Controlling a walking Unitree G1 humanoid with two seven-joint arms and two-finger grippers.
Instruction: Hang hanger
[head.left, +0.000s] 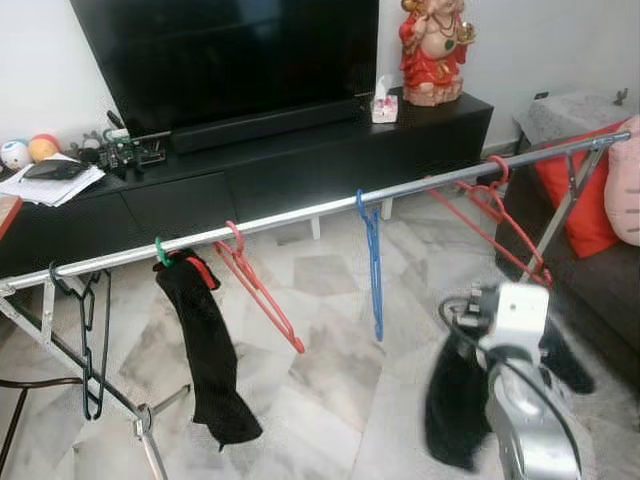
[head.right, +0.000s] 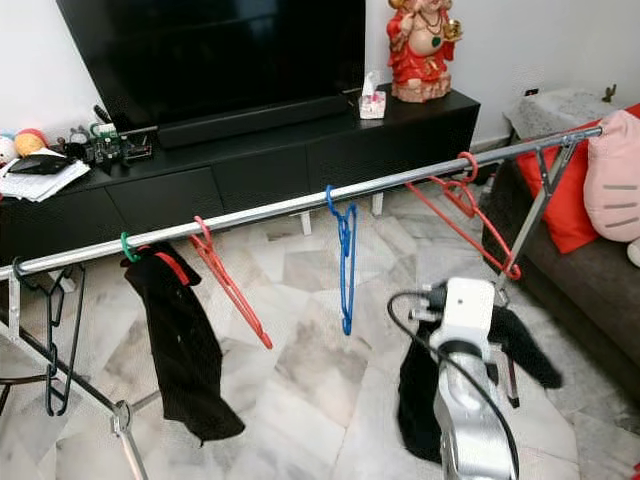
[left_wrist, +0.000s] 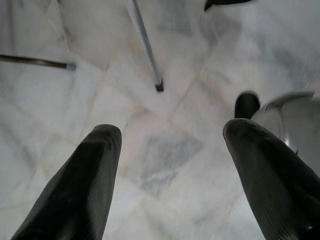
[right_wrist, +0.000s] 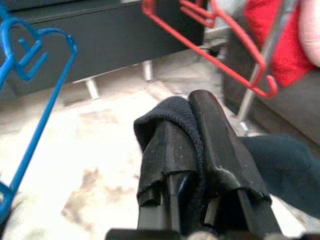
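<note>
Below the silver rail (head.left: 320, 210), the right gripper (right_wrist: 192, 125) is clenched on a black garment (head.right: 420, 395) hanging beneath the red hanger (head.left: 495, 215). Further along the rail hang a blue hanger (head.left: 373, 260) and another black garment (head.left: 205, 340). The left gripper (left_wrist: 170, 160) is spread wide over the marble floor (left_wrist: 165, 150).

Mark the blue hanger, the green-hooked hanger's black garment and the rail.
blue hanger (head.left: 374, 270), left eye view, on its long side.
black garment (head.left: 212, 350), left eye view, mid-cloth.
rail (head.left: 300, 212), left eye view, bare stretch.
</note>
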